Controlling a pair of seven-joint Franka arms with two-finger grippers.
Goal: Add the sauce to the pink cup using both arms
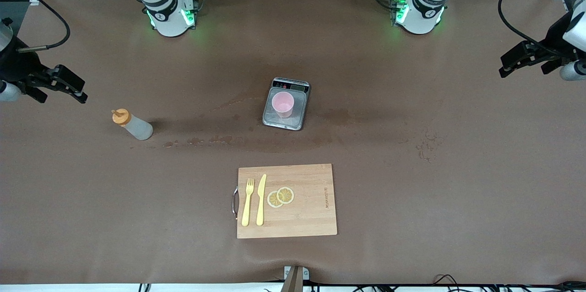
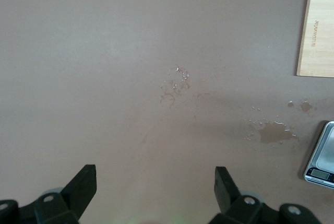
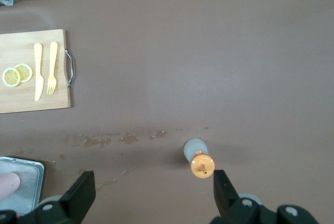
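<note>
The sauce bottle (image 1: pixel 132 123), translucent grey with an orange cap, stands on the table toward the right arm's end; in the right wrist view (image 3: pixel 198 157) it sits close to one finger. The pink cup (image 1: pixel 283 103) stands on the steel plate of a small scale (image 1: pixel 274 120) at the table's middle; only its edge shows in the right wrist view (image 3: pixel 7 184). My right gripper (image 1: pixel 77 89) (image 3: pixel 151 182) is open and empty, up over the table near the bottle. My left gripper (image 1: pixel 506 67) (image 2: pixel 155 177) is open and empty, over bare table at the left arm's end.
A wooden cutting board (image 1: pixel 311 205) lies nearer the front camera than the scale, with a yellow fork (image 1: pixel 247 200), a yellow knife (image 1: pixel 261 198) and two lemon slices (image 1: pixel 280 197) on it. Wet spots (image 1: pixel 197 141) mark the table between the bottle and the scale.
</note>
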